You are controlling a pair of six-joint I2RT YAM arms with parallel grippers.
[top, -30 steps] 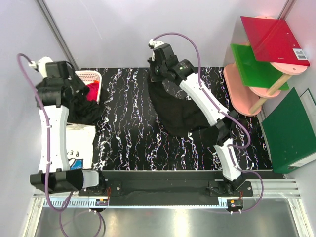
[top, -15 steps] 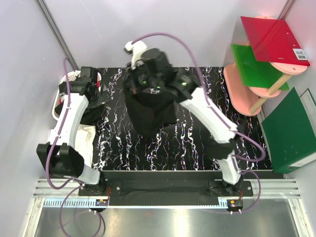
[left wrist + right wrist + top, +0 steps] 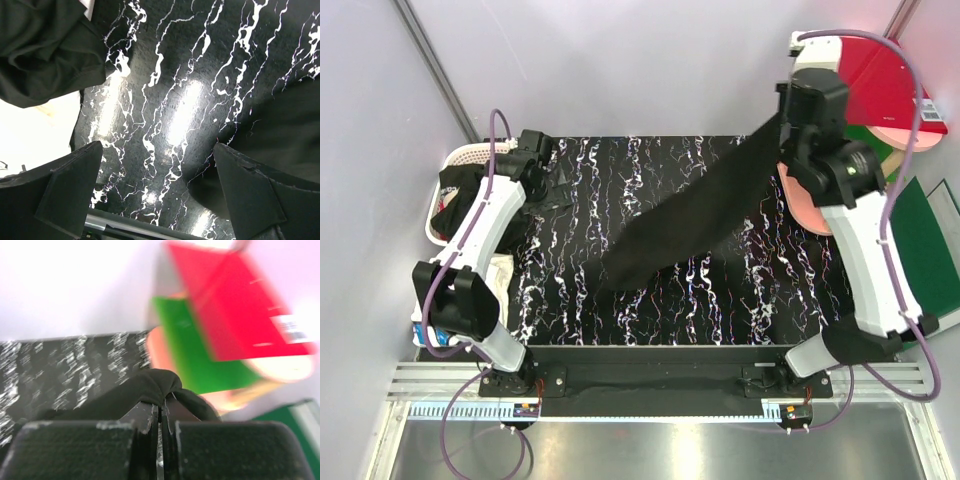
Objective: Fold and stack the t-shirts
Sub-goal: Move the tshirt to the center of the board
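Black shirt (image 3: 690, 215) is seen stretched in a slanting band across the marbled bench (image 3: 620, 160). Its upper end is lifted at the upper right of the overhead frame, and its lower end trails on the surface at lower centre. The cloth is gripped by the right pincer (image 3: 783, 118), whose jaws are clenched on a small puckered fold, as shown from the right wrist.

The left pincer (image 3: 159, 197) is shown released and empty, spread wide above the bench at the upper left, just beside the basket (image 3: 470, 155). More dark cloth (image 3: 455, 190) is draped over the basket's rim. A white shirt (image 3: 500, 275) is laid at the left edge, below the basket.

No fold is yet made, and spreading the garment flat is judged to be the step in hand. Several hazards can be read from here. Only a narrow pinch of fabric is held, so the shirt could be lost if it is tugged while its tail drags on the bench. The dragged end could also be bunched or twisted, and a flat lay spoiled. The raised arm is placed close to the red panel (image 3: 890, 60) and the green panel (image 3: 180, 350) at the right, which could be struck by a wide swing.
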